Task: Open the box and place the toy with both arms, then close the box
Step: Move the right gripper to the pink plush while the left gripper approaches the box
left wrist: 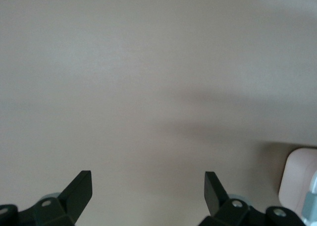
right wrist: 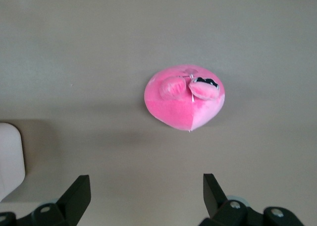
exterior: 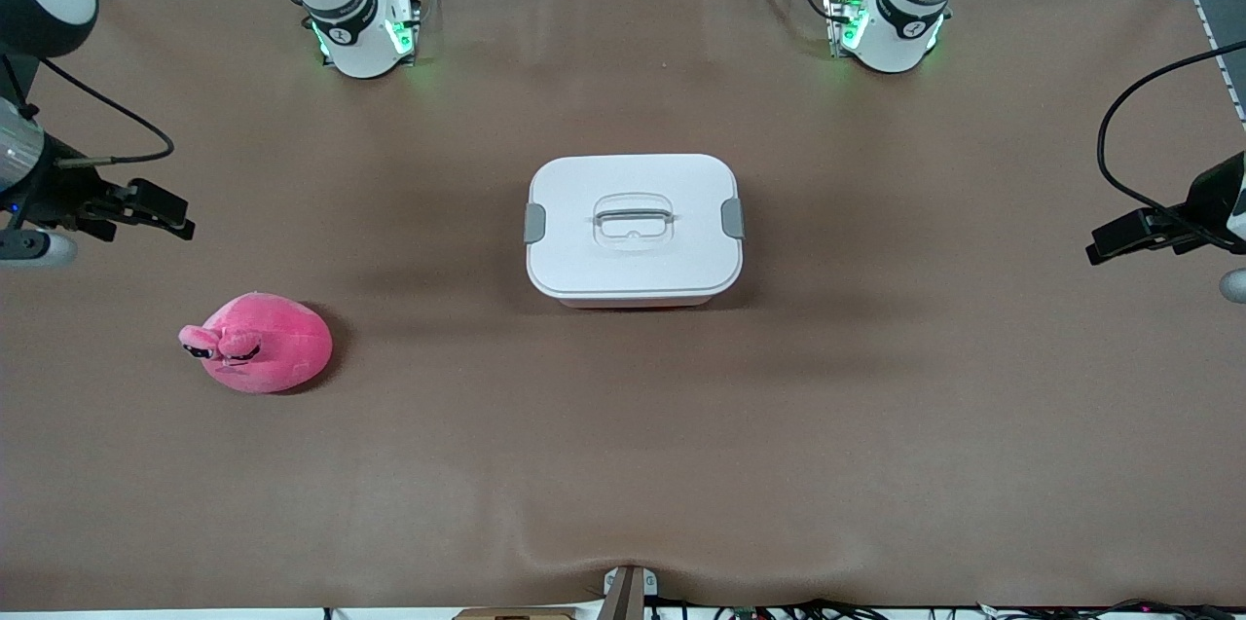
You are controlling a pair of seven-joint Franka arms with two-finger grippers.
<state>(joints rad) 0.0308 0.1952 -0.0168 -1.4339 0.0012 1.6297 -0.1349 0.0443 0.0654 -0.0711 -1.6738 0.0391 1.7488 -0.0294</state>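
**Box shut, toy waiting — nothing started yet**

The box [exterior: 634, 229] sits mid-desk, white lid [exterior: 633, 211] on, both grey latches [exterior: 535, 223] down. The toy [exterior: 258, 344] lies at about eight o'clock from it. Left tool [left wrist: 148, 191] and right tool [right wrist: 147, 194] hover at the desk's ends, fingers spread, empty. Next, I'd say — release those latches. Brown desk [exterior: 876, 425], wrinkled along its near edge.

Both arms wait raised at the table's ends — the left gripper [left wrist: 148, 191] and the right gripper [right wrist: 147, 194] each hang in the air, fingers spread wide, holding nothing.
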